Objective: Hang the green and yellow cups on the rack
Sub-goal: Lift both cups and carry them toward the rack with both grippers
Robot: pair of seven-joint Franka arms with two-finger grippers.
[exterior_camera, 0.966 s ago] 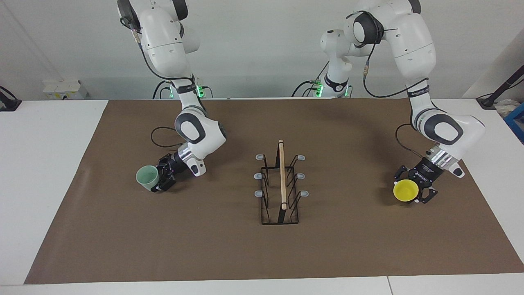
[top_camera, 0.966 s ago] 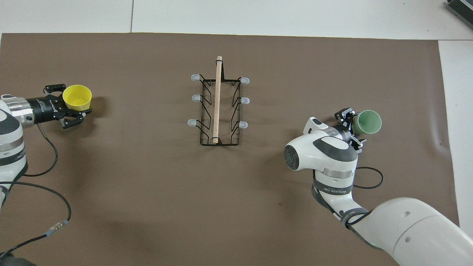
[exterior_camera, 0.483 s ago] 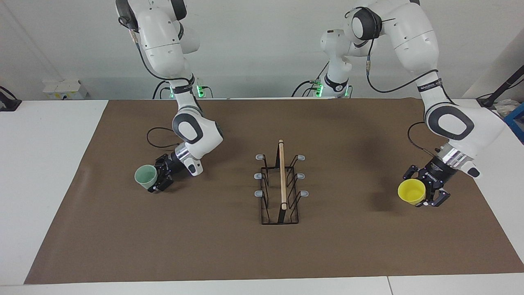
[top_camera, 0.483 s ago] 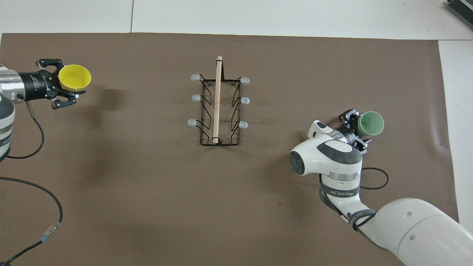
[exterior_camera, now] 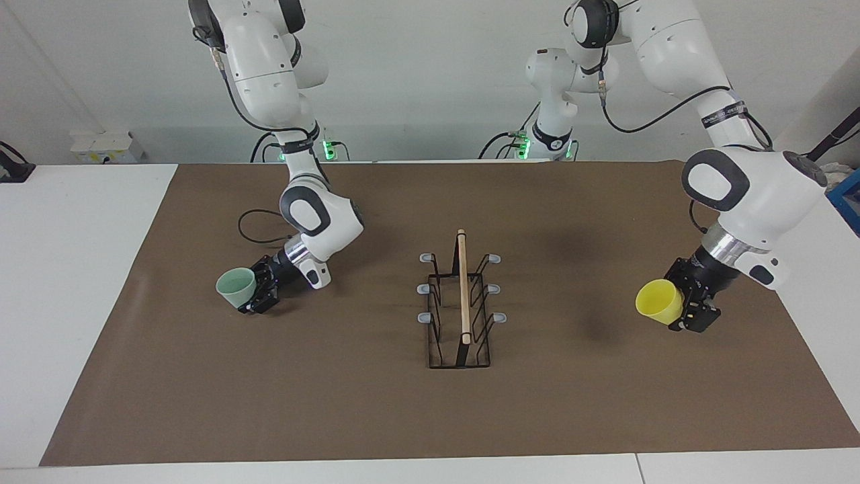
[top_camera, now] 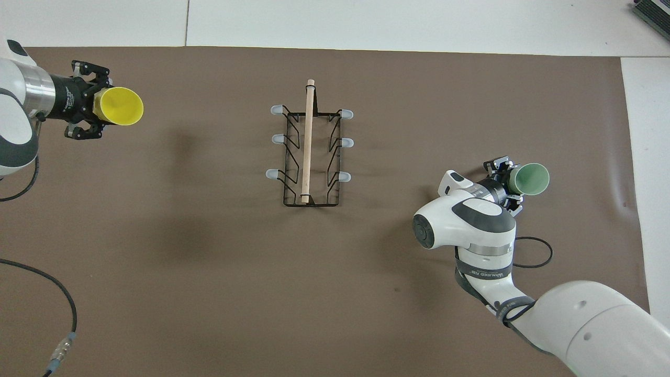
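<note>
The black wire rack [exterior_camera: 462,304] with its wooden top rod stands in the middle of the brown mat; it also shows in the overhead view [top_camera: 309,152]. All its grey-tipped pegs are bare. My left gripper [exterior_camera: 676,306] [top_camera: 97,107] is shut on the yellow cup [exterior_camera: 656,300] [top_camera: 122,106] and holds it in the air on its side, mouth toward the rack, over the left arm's end of the mat. My right gripper [exterior_camera: 255,292] [top_camera: 510,181] is shut on the green cup [exterior_camera: 235,286] [top_camera: 530,178], standing upright on the mat at the right arm's end.
The brown mat [exterior_camera: 336,410] covers most of the white table. A black cable loop [exterior_camera: 259,228] lies by the right arm's wrist, nearer to the robots than the green cup. Another cable [top_camera: 47,293] trails on the mat near the left arm.
My left gripper has risen with the yellow cup and turned its mouth from upward toward the rack. My right gripper has closed on the green cup, drifting slightly away from the rack.
</note>
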